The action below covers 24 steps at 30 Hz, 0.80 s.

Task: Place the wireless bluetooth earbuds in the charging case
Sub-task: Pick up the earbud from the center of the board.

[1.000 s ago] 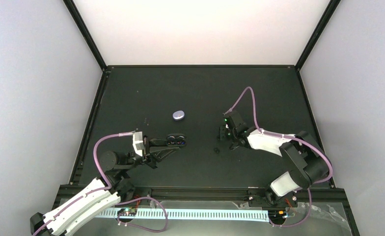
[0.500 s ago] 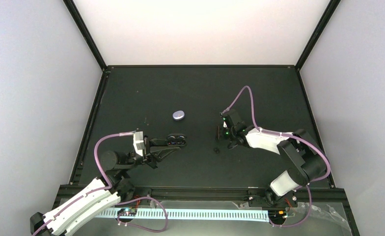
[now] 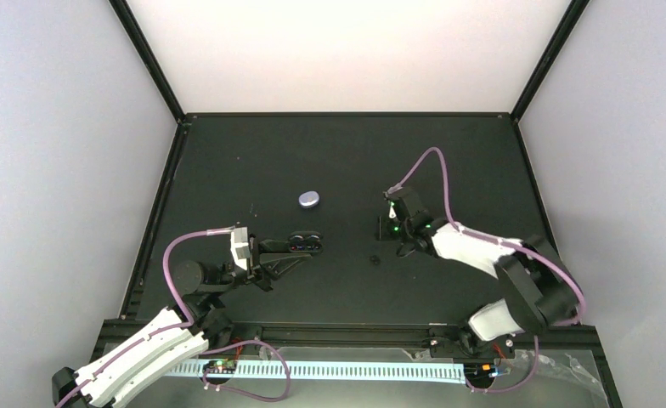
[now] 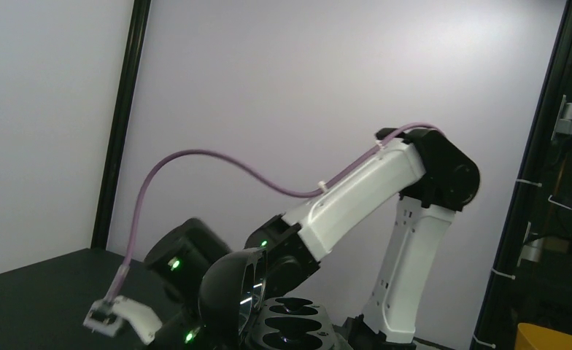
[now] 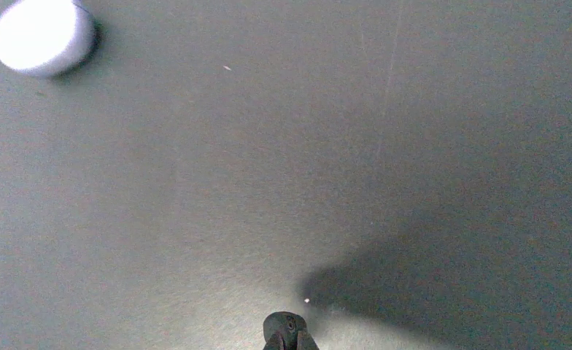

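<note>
Since a second ago the right arm (image 3: 482, 246) has swung its elbow out toward the near right corner, and the right gripper (image 3: 383, 231) has drawn its fingers together. They are now pressed closed. The left arm has not shifted.

On the black table (image 3: 228, 170) a pale lilac oval case (image 3: 310, 200), closed, lies alone toward the middle, well apart from both grippers. A tiny black earbud (image 3: 374, 257) lies on the table on the near side of the right gripper, close to it but not touching.

The left gripper (image 3: 289, 252) is clamped on the open charging case (image 3: 306, 243), left of centre. From above, its two wells sit side by side with faint purple glints in them — too small to tell whether buds are seated.

The left wrist view shows the case from the side: its lid (image 4: 232, 299) stands upright beside the base (image 4: 290, 328), whose wells look dark and glossy. Behind them rises the right arm (image 4: 363, 189) with its purple cable (image 4: 195, 154).

The right wrist view looks down on bare table, with the oval case (image 5: 44, 36) at upper left. Only the right gripper's dark rounded tip (image 5: 287, 337) shows at the bottom edge — whether anything is pinched there cannot be told.
</note>
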### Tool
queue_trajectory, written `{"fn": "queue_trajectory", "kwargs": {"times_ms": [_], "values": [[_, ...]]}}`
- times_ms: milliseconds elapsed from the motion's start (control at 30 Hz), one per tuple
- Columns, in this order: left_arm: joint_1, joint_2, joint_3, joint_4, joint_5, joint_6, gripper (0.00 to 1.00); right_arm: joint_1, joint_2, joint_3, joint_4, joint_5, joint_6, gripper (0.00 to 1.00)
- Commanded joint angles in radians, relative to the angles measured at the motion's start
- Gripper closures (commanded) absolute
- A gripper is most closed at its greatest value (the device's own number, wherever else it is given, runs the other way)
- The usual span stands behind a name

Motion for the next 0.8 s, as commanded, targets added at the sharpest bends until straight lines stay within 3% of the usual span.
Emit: {"fn": "queue_trajectory", "kwargs": {"times_ms": [0,200,333,400,533,767], "values": [[-0.008,0.001,0.017,-0.011,0.011,0.018,0.98,0.005,-0.221,0.001,-0.065,-0.026,-0.03,0.99],[-0.009,0.016,0.027,0.004,0.039,0.011,0.98,0.034,-0.567,0.098,-0.26,-0.227,-0.222,0.99],[-0.009,0.033,0.028,0.051,0.079,0.003,0.98,0.122,-0.694,0.251,-0.43,-0.35,-0.37,0.99],[-0.01,0.044,0.03,0.074,0.099,-0.001,0.98,0.188,-0.703,0.328,-0.514,-0.348,-0.431,0.99],[-0.011,0.064,0.034,0.12,0.128,-0.021,0.98,0.443,-0.649,0.493,-0.667,-0.183,-0.511,0.99],[-0.012,0.088,0.04,0.151,0.186,-0.054,0.98,0.595,-0.558,0.665,-0.718,-0.139,-0.553,0.99]]}}
